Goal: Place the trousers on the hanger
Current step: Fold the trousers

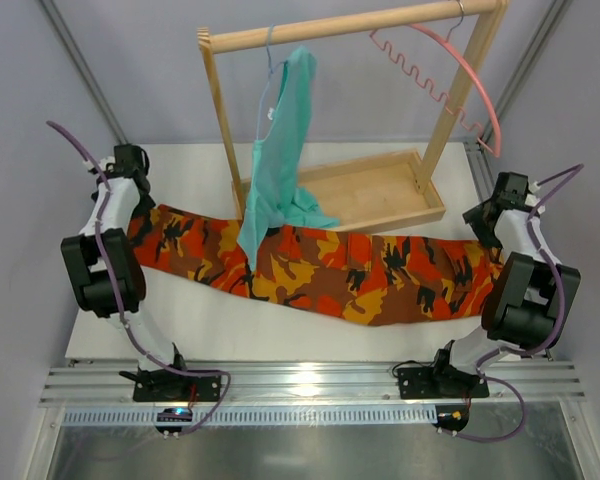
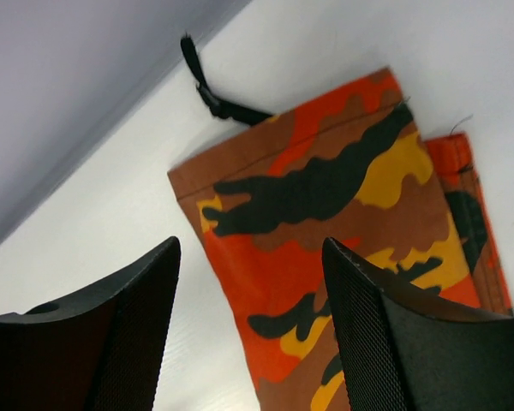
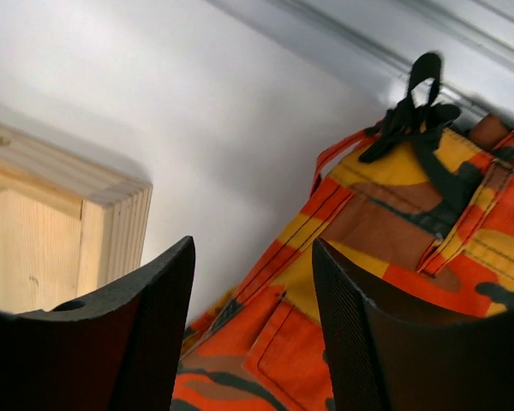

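Note:
The camouflage trousers lie flat, stretched left to right across the white table. The pink hanger hangs by its metal hook from the wooden rail at the top right, bare. My left gripper hovers over the leg hems at the left end, and the left wrist view shows it open, with the hem lying loose below its fingers. My right gripper is at the waist end. It is open above the waistband and pocket, holding nothing.
A wooden rack with a tray base stands behind the trousers; its corner is just left of my right fingers. A teal garment on a thin hanger dangles over the trousers' middle. Grey walls close in on both sides.

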{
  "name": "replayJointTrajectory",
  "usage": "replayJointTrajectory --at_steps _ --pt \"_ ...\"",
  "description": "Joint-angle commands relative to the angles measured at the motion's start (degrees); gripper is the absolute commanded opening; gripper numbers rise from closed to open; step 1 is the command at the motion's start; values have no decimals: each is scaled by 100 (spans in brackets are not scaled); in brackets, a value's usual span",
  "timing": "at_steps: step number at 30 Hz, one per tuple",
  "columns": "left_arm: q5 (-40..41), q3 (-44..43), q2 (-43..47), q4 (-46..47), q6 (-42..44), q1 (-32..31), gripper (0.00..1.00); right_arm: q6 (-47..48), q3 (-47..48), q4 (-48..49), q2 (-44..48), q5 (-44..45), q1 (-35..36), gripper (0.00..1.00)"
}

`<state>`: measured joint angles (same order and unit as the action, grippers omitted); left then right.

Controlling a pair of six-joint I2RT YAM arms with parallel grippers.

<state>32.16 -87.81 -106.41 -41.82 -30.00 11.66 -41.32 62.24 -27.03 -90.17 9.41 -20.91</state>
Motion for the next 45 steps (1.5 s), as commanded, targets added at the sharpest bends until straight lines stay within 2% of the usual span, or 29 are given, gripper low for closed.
replayJointTrajectory --at_steps 1,5,6,8,12,20,30,33,36,37,39,45 --pt "-263 535 497 165 -313 47 69 150 105 -101 377 -229 218 61" --pt "-666 1449 674 919 -559 327 75 378 -115 83 684 -378 429 73" --pt "-1146 1660 648 1000 -795 441 76 414 -133 92 711 -474 456 73" --pt "-1466 1706 517 1045 -998 653 76 484 -159 145 808 -528 526 75" --pt "-1450 1881 393 1351 -1052 653 77 598 -168 207 1018 -721 587 82" --pt "-1221 1978 112 1493 -1184 662 76 678 -168 259 1063 -827 614 83" --pt "-1169 1829 -406 1142 -1324 653 66 731 -212 268 1169 -792 614 83" --pt "-1037 1776 -547 975 -1359 618 51 757 -177 215 1098 -800 614 83" --pt "-818 1671 -626 738 -1377 618 23 766 -194 259 1089 -792 614 83" --pt "-739 1584 -635 659 -1386 618 10 766 -186 251 1072 -765 605 83" --pt "-703 1495 -635 553 -1386 618 1 748 -142 198 1037 -713 605 83" --pt "-141 1495 -355 -18 -1518 609 0 353 112 -311 633 -195 597 83"
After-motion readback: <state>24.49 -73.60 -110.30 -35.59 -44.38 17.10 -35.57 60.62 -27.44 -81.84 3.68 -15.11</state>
